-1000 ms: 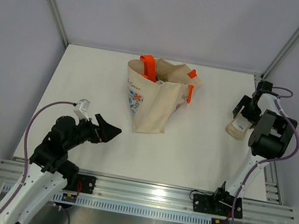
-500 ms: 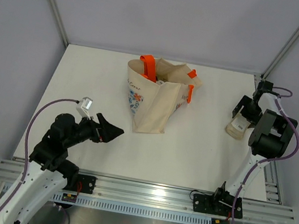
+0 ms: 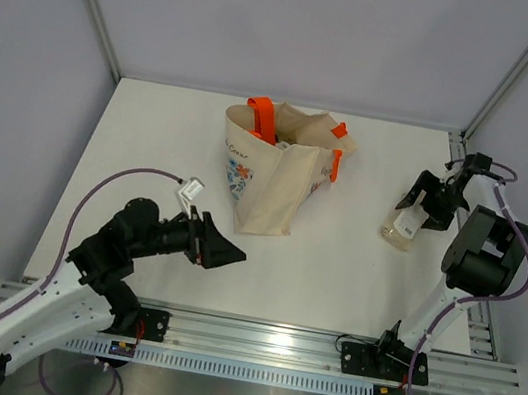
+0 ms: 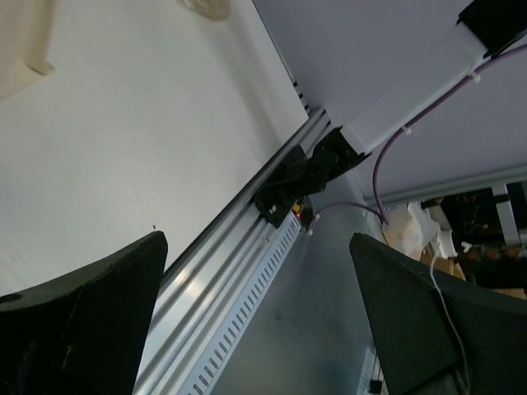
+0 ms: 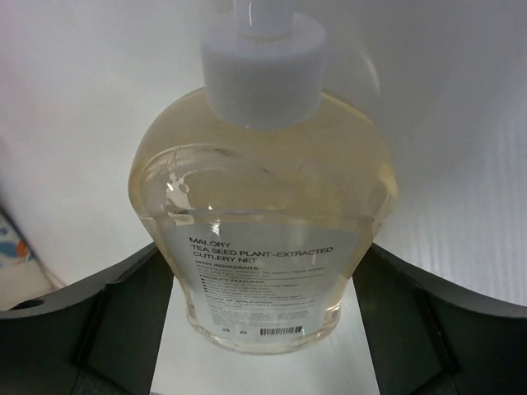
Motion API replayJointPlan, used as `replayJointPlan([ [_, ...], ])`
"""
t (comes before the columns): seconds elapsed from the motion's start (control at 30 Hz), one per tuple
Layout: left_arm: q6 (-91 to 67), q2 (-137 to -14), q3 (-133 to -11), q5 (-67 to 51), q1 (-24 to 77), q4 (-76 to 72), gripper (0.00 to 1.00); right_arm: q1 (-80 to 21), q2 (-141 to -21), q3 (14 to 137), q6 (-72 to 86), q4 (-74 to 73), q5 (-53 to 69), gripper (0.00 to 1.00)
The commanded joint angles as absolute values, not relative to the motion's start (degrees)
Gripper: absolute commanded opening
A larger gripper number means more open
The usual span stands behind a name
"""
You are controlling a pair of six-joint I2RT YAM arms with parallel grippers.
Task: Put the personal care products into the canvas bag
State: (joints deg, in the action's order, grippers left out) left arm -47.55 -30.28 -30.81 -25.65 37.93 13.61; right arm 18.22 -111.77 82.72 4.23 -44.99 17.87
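Where the clear plastic bottle [image 5: 263, 164] of pale yellow liquid is: on the right side of the table, between the fingers of the right gripper and well apart from the bag.
Bottle details: broad and flat, with rounded shoulders, a white screw cap [image 5: 262, 70] and a white printed label with a barcode at its lower edge; the cap end points toward the wrist camera.
Right gripper [image 5: 265, 247]: closed on the bottle, its black fingers [image 5: 123, 304] pressed against the two narrow sides of the lower body, so the jaws stand wide apart.
Bottle and table: I cannot tell whether the base rests on the surface or hangs just above it.
Beige canvas tote bag [image 3: 270, 193]: upright toward the far middle of the table, mouth open upward, with bright orange handles [image 3: 260, 116] and a small floral print [image 3: 237, 178] on its left-facing side; the shapes inside its mouth are too small to name.
Left gripper [image 3: 225, 250]: spread wide with nothing between its fingers, well above the near left part of the table, pointing right and apart from the bag.
White matte table [image 3: 149, 158]: enclosed by pale grey walls, with a ribbed aluminium rail [image 3: 251, 335] along the near edge carrying both arm bases.
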Motion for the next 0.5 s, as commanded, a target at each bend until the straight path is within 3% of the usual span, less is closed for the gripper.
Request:
replayJointPlan([
  [0.0, -46.59, -37.84, -36.11, -16.46, 47.96, 7.21, 0.97, 18.54, -102.93, 82.27, 0.44, -44.74, 31.37, 0.00],
  [0.13, -43.43, -49.28, -43.05, -5.74, 60.79, 7.03, 0.99, 18.81, -100.90, 82.09, -3.16, -48.07, 38.48, 0.00],
  [0.47, -36.39, -70.31, -56.77, -3.17, 65.92, 3.69, 0.99, 18.81, -98.88, 77.43, -3.87, -44.83, 41.31, 0.00],
])
